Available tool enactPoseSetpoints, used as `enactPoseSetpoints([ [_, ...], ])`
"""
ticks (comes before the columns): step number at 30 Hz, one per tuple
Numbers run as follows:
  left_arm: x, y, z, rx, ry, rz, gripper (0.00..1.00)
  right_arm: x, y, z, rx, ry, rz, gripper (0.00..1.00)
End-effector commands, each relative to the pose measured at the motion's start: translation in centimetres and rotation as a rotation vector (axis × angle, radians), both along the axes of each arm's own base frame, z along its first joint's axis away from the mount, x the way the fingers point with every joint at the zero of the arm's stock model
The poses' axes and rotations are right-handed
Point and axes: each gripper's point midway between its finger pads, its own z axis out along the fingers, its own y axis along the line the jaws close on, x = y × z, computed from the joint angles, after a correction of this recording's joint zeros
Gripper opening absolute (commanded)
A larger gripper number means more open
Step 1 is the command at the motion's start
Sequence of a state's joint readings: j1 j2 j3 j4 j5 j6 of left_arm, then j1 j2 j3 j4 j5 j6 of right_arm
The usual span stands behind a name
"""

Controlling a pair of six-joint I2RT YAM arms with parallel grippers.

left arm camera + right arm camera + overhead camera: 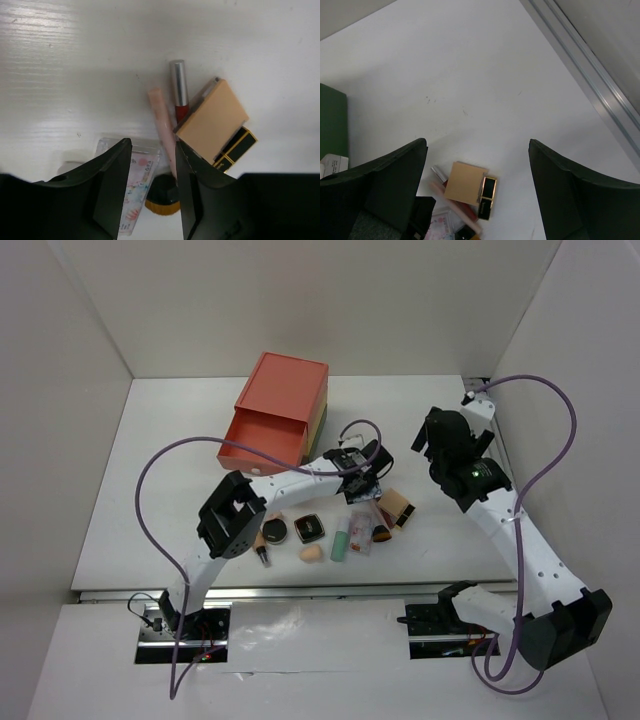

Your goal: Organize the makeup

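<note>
L gripper [152, 150] is moving w/ jaws closing over pink sachet [136, 187]; pink pencil [161, 117] just beside could be pinched too. R gripper [477, 145] is spread wide, empty.

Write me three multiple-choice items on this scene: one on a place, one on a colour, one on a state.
1. Where is the left gripper?
A. resting at its base
B. above the makeup pile
C. against the right wall

2. What colour is the tube beside the sponge?
A. black
B. orange
C. mint green

3. How is the top drawer of the red box?
A. pulled open
B. shut
C. lying loose on the table

Answers:
1 B, the left wrist view shows the sachet right below its open fingers.
2 C, it is pale green in the top view.
3 A, it juts out of the box front toward the arms.
</note>
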State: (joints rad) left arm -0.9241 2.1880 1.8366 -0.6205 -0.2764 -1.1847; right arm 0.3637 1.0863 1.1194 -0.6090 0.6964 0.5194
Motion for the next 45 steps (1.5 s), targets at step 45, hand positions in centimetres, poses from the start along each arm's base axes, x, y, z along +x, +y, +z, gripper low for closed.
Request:
enactPoseSetpoints([
  [45,1.2,-1.1,-1.4,-0.021,-0.027,0.15,0.46,-1.2,-0.8,-3.7,-0.04,0.114,-0.014,0.89],
])
